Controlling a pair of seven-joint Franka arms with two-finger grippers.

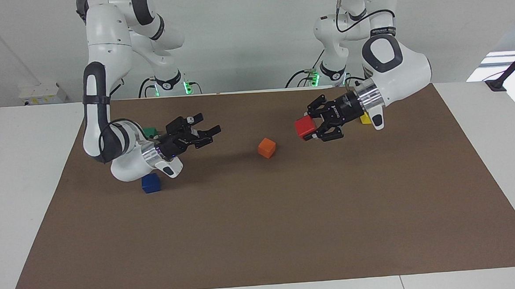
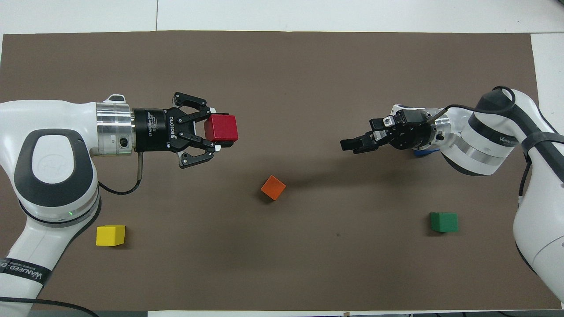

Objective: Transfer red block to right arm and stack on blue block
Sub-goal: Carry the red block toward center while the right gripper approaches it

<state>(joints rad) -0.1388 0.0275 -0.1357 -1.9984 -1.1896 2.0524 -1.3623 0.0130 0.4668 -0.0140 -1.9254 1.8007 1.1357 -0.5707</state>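
Observation:
My left gripper is shut on the red block and holds it in the air, turned sideways toward the right arm's end. It also shows in the overhead view with the red block at its fingertips. My right gripper is open and empty, held level and pointing toward the left gripper with a wide gap between them. It shows edge-on in the overhead view. The blue block sits on the mat under the right wrist; only a sliver of it shows from overhead.
An orange cube lies on the brown mat below the gap between the grippers. A green cube sits nearer to the robots than the blue block. A yellow cube sits near the left arm.

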